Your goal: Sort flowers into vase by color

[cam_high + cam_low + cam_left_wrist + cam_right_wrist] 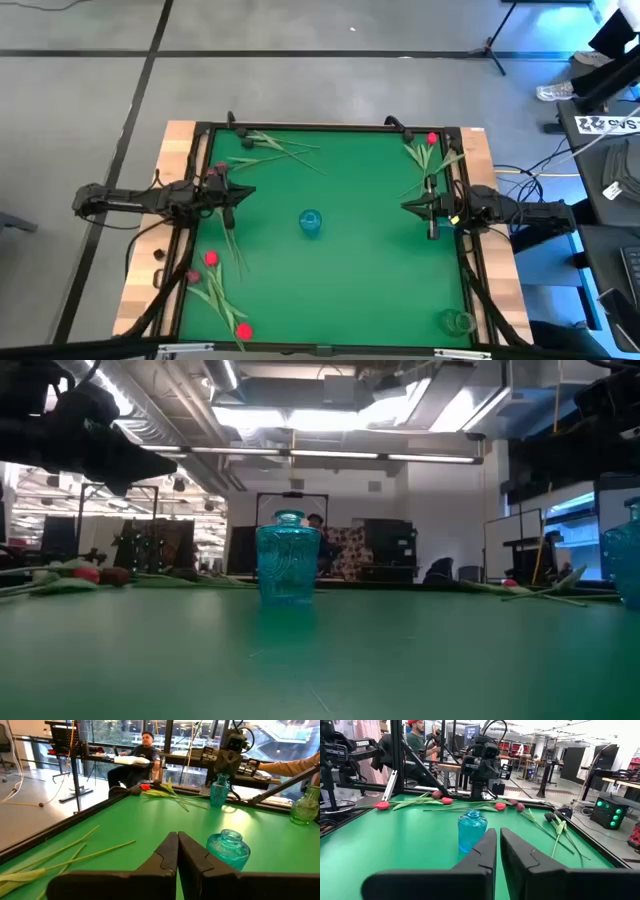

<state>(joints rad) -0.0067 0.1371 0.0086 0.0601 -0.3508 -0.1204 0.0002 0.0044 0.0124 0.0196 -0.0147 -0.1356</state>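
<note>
Green felt tabletop (350,280) with a wooden border, big open workshop behind it, a person (142,750) sitting at a desk past the far edge. Blue glass vase (310,222) dead center of the overhead frame, standing upright and empty. Clear greenish vase (457,321) down in the lower right corner. Flowers (225,300) scattered in loose bunches: red heads lower left, darker ones with long green stems upper left (265,143), one red head plus leaves upper right (428,148). All lying flat on the felt, none in a vase. Left gripper (232,192) parked at mid-left, fingers pressed together, holding nothing. Right gripper (408,206) at mid-right, fingers nearly together with just a sliver of gap, also empty. Both pointed at the blue vase, well apart from it.
</note>
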